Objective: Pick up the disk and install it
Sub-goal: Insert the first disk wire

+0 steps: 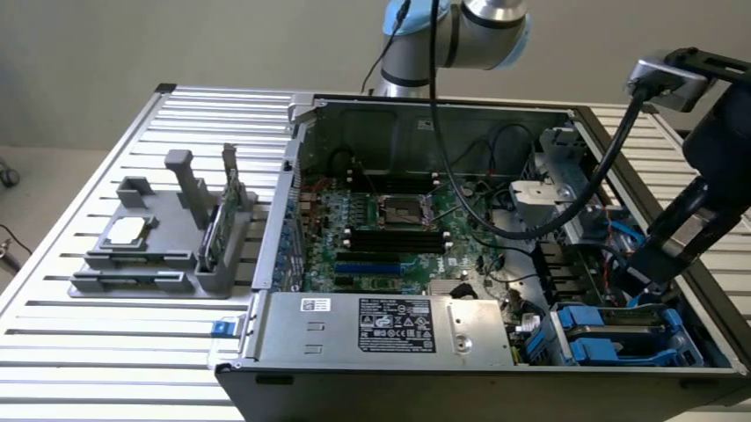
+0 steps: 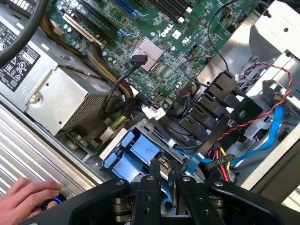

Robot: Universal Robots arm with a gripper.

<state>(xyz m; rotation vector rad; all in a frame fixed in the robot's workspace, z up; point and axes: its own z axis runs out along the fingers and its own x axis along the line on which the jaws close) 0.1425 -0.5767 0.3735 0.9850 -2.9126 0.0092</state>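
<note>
Editor: Gripper [image 2: 165, 174] first. What is it doing?

Photographer: It is lowered into the open computer case [image 1: 493, 391], fingers drawn close together with a strip of blue plastic visible below between them. That reads as an empty gripper above the disk [image 2: 138, 149], whose blue carrier sits in the drive bay directly beneath the gripper.

Editor: How would the disk handle?

Photographer: My judgement is a rigid metal block, dense for its size and unforgiving of knocks. The carrier is thinner plastic with some give. A hold belongs on its upright walls, kept square, and never on the flat faces. Smooth plastic could slip under a skewed pinch.

Editor: And around it?

Photographer: Just beside the gripper, red, black and yellow cables [image 2: 224, 163] crowd the bay. Farther out lie the motherboard [image 2: 117, 28] and the silver power supply [image 2: 56, 101]. Well apart from the gripper, outside the case, a grey fixture [image 1: 147, 264] stands on the slatted counter [image 1: 105, 352], and a person's hand [image 2: 26, 199] rests by the case's outer edge.
</note>
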